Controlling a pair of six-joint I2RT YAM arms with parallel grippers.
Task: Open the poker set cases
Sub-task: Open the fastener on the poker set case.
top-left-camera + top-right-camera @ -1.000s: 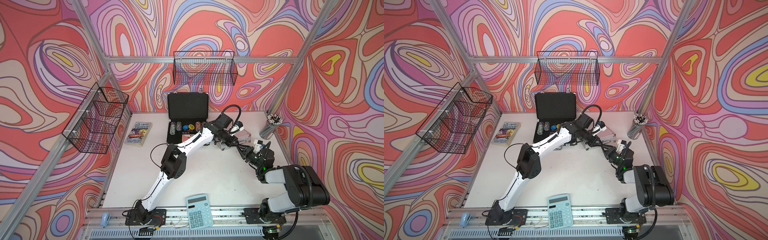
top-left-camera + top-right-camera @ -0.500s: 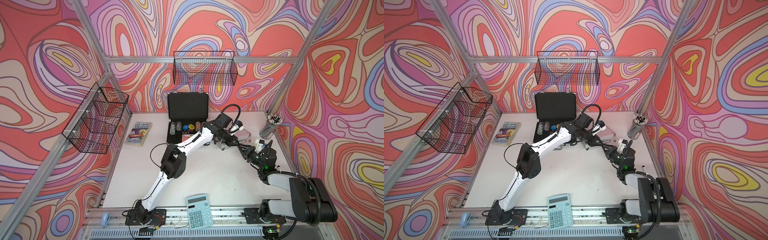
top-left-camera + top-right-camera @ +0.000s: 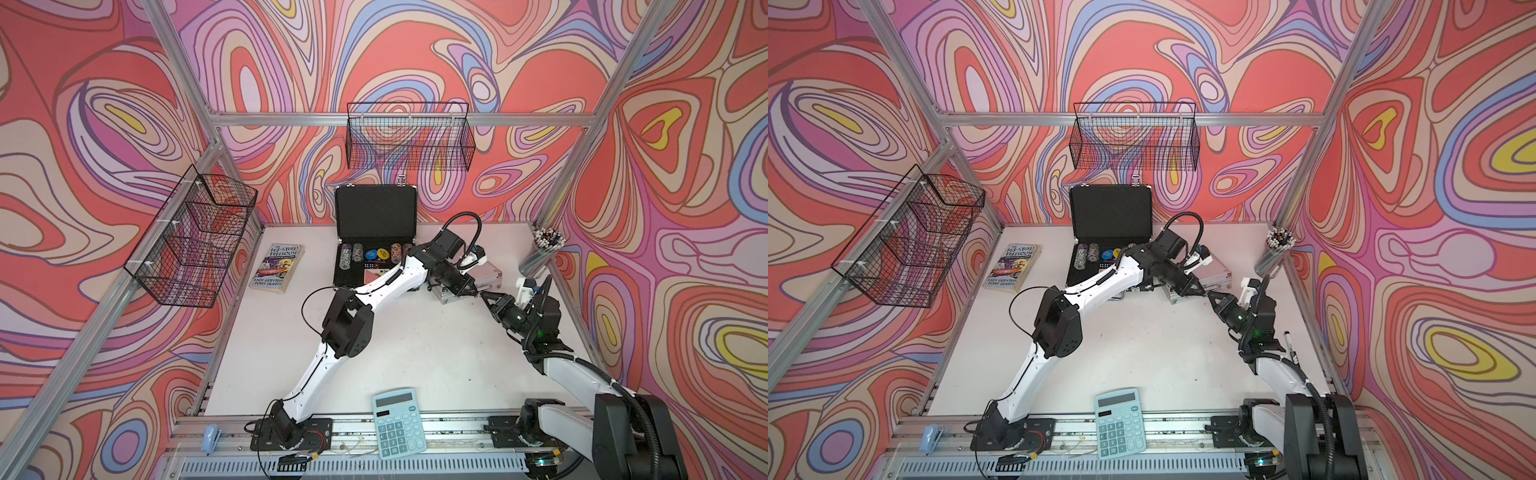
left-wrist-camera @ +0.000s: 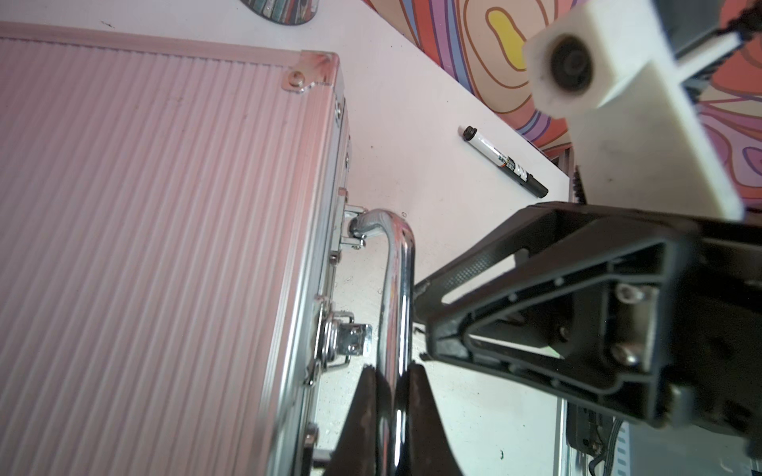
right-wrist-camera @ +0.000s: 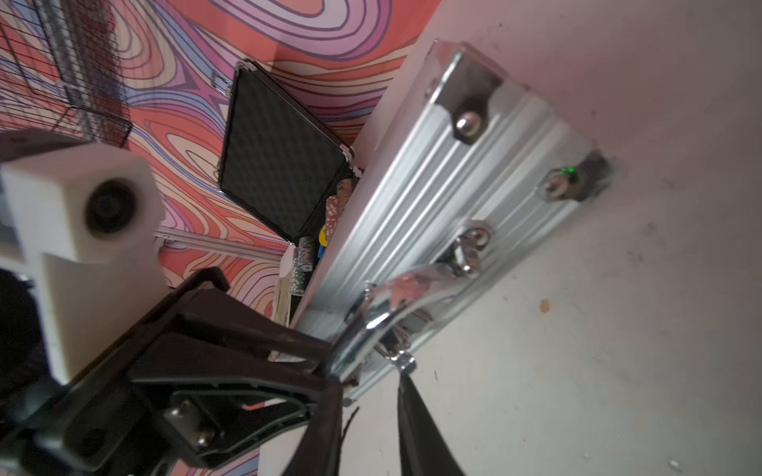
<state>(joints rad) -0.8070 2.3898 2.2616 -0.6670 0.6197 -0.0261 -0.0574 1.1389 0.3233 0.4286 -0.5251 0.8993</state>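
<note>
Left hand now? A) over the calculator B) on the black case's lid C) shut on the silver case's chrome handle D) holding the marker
C: the left wrist view shows the left hand shut on the chrome handle of the silver case.

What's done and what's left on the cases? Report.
Done: black case stands open, chips showing. In hand: left tool is shut on the handle of the silver case; right tool, open, sits by its latch. Left: that lid is down and must come up.
</note>
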